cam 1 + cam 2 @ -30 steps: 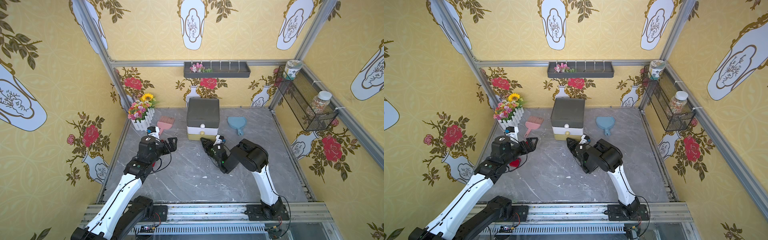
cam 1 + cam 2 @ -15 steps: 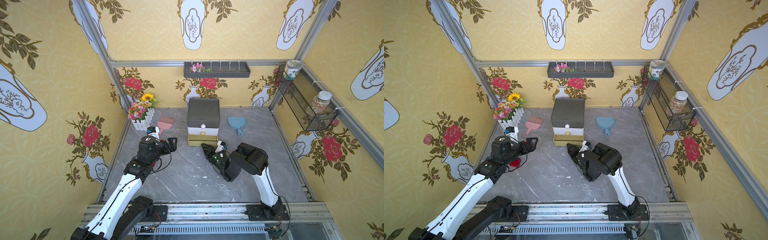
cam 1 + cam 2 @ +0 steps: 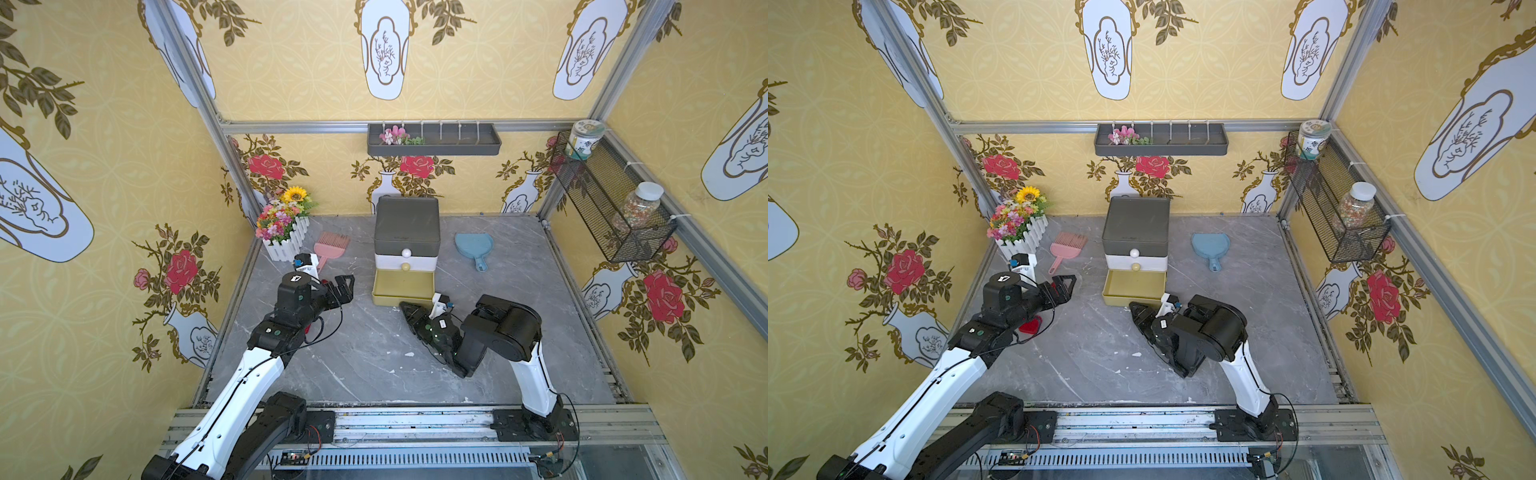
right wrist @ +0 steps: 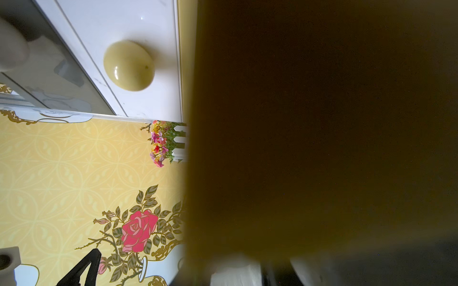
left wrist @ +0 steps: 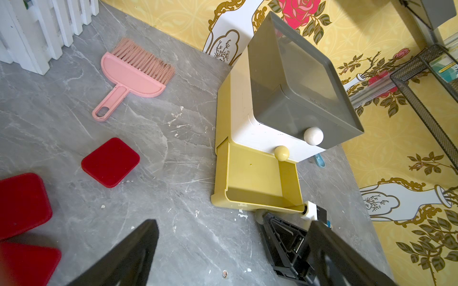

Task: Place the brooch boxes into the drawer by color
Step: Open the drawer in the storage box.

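Boxes first: three red brooch boxes (image 5: 110, 162) lie flat on the grey marble-look table (image 3: 374, 353) at approx. 9 o'clock, under the L arm. A top view catches only one box (image 3: 1030, 326), peeking out beneath the forearm. They're flat rounded squares, matte and velvety-looking. Two sit close together, cut off by the L wrist view's edge. The third lies apart from them, nearer the chest. L gripper (image 3: 348, 287) hangs above the table at 9–10 o'clock, black fingers (image 5: 138, 250) spread wide, holding nothing. All three boxes lie clear of both fingers, off to the outer side of one.

R gripper (image 3: 409, 311) sits low near table centre, pointing to 10–11 o'clock, tips right at the front wall of the pulled-out bottom drawer (image 5: 250, 178). A pale knob (image 5: 259, 217) touches the tip of the one visible finger; the other finger is hidden, so can't tell whether it's clamped. R wrist view is mostly a dark olive blur.

At 12 o'clock stands the drawer chest (image 3: 407, 226): glossy plastic, boxy w/ rounded corners. Dark grey top tier w/ white ball knob (image 5: 313, 139) and white mid tier w/ yellowish knob (image 5: 281, 152) are both shut; the olive-yellow bottom tier is open, floor showing. Farther back: pink plastic brush (image 3: 330, 243) at 11, blue dustpan (image 3: 471, 247) at 1, white picket planter (image 3: 284, 226) w/ flowers at 10–11 by the wall.
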You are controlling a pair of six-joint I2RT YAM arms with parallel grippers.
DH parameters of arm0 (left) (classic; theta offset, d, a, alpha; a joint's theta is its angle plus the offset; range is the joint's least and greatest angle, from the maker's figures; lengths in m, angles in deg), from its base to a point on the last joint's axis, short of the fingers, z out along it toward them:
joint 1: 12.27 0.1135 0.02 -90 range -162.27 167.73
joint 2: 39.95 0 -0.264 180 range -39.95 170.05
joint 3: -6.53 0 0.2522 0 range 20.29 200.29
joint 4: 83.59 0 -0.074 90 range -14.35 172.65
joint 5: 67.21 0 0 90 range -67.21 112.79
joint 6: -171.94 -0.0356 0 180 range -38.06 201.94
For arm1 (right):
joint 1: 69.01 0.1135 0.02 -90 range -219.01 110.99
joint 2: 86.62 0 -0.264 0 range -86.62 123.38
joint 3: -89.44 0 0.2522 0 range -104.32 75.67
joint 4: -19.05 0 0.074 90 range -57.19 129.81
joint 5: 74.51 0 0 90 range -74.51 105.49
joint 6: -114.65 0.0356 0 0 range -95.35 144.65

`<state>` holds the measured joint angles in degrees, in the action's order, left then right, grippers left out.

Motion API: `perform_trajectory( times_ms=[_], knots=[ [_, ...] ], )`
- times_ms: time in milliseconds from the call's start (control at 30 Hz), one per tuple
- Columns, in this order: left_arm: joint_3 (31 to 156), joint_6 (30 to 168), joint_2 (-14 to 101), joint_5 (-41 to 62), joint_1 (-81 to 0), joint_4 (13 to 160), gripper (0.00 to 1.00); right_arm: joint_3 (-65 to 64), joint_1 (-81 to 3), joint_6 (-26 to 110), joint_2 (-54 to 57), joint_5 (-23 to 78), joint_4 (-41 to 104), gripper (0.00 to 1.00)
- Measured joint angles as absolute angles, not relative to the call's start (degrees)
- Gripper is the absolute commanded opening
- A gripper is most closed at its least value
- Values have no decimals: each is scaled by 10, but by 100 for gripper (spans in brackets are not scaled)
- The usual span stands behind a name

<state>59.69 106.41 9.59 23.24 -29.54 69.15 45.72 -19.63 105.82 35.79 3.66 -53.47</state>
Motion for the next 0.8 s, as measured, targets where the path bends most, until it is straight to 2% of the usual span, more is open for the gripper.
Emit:
perform_trajectory(
  times_ms=[567, 667, 800],
  knots=[
    [597, 1064, 94, 233, -295, 691, 100, 486, -182, 1069, 351, 24, -553, 39],
    [596, 1064, 94, 234, -295, 691, 100, 485, -179, 1069, 351, 20, -553, 41],
    [596, 1064, 95, 238, -295, 691, 100, 484, -177, 1069, 351, 21, -552, 52]
  ],
)
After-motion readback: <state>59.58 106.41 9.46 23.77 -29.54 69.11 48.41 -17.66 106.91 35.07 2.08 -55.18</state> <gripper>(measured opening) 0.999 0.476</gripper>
